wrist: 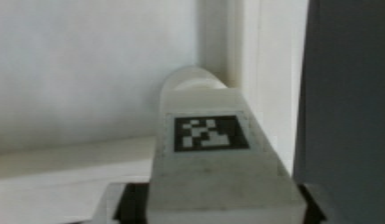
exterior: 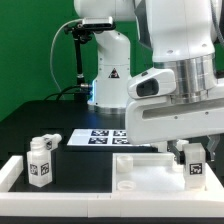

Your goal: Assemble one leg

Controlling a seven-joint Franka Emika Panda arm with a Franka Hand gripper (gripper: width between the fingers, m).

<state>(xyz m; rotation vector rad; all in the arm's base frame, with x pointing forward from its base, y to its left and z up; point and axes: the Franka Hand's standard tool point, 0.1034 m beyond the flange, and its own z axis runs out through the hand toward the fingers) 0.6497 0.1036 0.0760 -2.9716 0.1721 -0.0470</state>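
My tool (exterior: 192, 157) is closed on a small white blocky leg (exterior: 195, 170) with black-and-white square tags on its sides. I hold the leg upright near the counter's front edge, close to the corner on the exterior view's right. It is at a corner of a big white square tray-like piece (exterior: 140, 172) that lies flat on the black counter (exterior: 50, 125). I cannot tell if the leg touches the tray-like piece.

In the wrist view the leg fills the middle, with its rounded end pointing away from me. One tag (wrist: 210, 133) faces the camera.

Another small white leg with tags, one of the other legs (exterior: 40, 160), stands upright near the front corner on the exterior view's left, well apart from my tool. The thin flat white marker board (exterior: 100, 138) lies behind the tray-like piece, toward the middle of the counter.
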